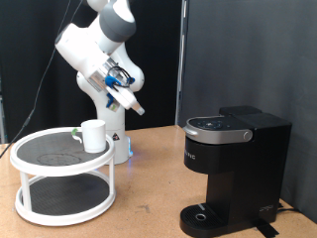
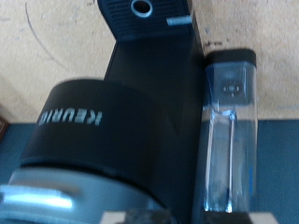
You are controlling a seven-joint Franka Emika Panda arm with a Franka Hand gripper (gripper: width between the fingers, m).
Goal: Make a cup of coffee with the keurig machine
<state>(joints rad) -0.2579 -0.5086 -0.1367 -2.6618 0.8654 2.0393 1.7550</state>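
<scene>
One arm: we see its gripper (image 1: 130, 100) raised in the air between cup and machine, holding nothing; finger spread we cannot tell.
Cup (image 1: 93, 135): on the white two-tier stand (image 1: 40, 163), exterior view's left.
Keurig machine (image 1: 233, 169): exterior view's right, lid shut.
Lettering: "KEURIG" (image 2: 70, 115) on the machine's front in the wrist view (shown upside down).
Water tank (image 2: 227, 140): clear, beside the machine's body.

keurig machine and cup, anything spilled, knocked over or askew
Nothing stands out. The keurig machine stands square on the table with its lid down, and the cup sits upright on the white two-tier stand. No spill shows. The tool hangs in the air between the cup and the machine, holding nothing.
</scene>
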